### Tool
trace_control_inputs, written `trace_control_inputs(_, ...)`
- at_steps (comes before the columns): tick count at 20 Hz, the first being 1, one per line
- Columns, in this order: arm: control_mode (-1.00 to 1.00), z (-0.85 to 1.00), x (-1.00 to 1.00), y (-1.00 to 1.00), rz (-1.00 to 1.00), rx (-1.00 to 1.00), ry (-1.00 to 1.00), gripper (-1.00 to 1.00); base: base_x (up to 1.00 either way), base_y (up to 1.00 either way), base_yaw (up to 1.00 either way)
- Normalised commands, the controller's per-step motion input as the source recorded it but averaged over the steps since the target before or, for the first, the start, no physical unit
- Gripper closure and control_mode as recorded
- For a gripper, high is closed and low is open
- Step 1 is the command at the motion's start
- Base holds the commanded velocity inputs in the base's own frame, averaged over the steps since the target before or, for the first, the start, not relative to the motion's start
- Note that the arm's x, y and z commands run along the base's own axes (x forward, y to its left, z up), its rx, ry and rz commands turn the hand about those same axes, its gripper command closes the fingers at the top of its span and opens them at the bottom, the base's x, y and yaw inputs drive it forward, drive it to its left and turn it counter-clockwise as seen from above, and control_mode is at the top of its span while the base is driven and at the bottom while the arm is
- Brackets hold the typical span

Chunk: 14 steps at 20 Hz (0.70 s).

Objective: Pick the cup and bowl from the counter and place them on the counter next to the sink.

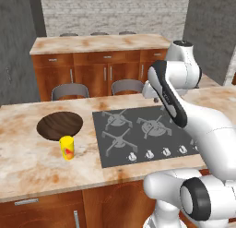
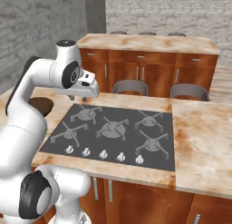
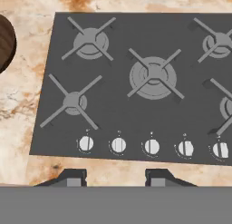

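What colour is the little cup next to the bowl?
Bright yellow with a red-orange mark on the cup, clearest in the left base view.

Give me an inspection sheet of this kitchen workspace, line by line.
Surface: beige mottled counter with a grey cooktop set in it.
Job's things: yellow cup upright, just in front of the wooden bowl; both left of the cooktop.
Clutter: nothing seen.
Grippers: gripper open, empty, above the cooktop's knobs.
Cables: nothing seen.
Surroundings: second counter behind, two chairs between, brick wall.
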Motion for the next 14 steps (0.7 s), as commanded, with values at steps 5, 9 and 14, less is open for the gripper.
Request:
trace_control_inputs(5, -1.00, -0.04, -0.17, 0.10, 0.05, 0.00, -0.01, -1.00, 0.00, 0.00, 0.00)
trace_control_inputs(9, -1.00, 0.00, -0.59, 0.62, 0.14, 0.00, -0.01, -1.00, 0.00, 0.00, 0.00)
trace_control_inputs(14, -1.00, 0.00, -0.29, 0.80, 0.10, 0.00, 0.00, -1.00, 0.00, 0.00, 0.00)
